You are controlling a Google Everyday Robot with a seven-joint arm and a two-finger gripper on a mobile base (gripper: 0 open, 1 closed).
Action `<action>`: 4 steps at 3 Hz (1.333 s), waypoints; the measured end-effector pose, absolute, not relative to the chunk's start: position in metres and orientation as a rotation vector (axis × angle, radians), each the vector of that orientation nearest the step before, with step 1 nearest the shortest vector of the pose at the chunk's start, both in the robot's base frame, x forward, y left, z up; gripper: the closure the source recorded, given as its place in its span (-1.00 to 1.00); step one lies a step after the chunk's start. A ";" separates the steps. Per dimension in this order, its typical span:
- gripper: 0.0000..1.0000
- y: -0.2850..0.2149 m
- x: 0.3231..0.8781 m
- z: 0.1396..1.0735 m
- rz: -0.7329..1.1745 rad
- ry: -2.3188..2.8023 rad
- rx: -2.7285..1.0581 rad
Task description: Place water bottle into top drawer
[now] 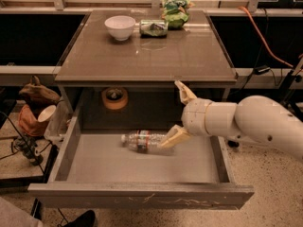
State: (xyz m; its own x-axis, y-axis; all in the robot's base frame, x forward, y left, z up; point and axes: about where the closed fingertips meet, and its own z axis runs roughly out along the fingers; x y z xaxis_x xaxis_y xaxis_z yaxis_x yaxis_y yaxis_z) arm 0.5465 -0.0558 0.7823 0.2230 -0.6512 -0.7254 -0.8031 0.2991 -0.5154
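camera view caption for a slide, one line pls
Water bottle lying on its side in the open top drawer, with the open gripper at its base end.

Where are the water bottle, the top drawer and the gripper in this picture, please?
water bottle (141, 141): camera view, on its labelled middle, lying on the drawer floor.
top drawer (142, 196): camera view, on its scratched front panel.
gripper (170, 114): camera view, midway between its open fingertips, over the drawer's right side.
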 end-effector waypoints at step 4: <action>-1.00 -0.161 0.497 0.937 -0.244 1.569 -1.287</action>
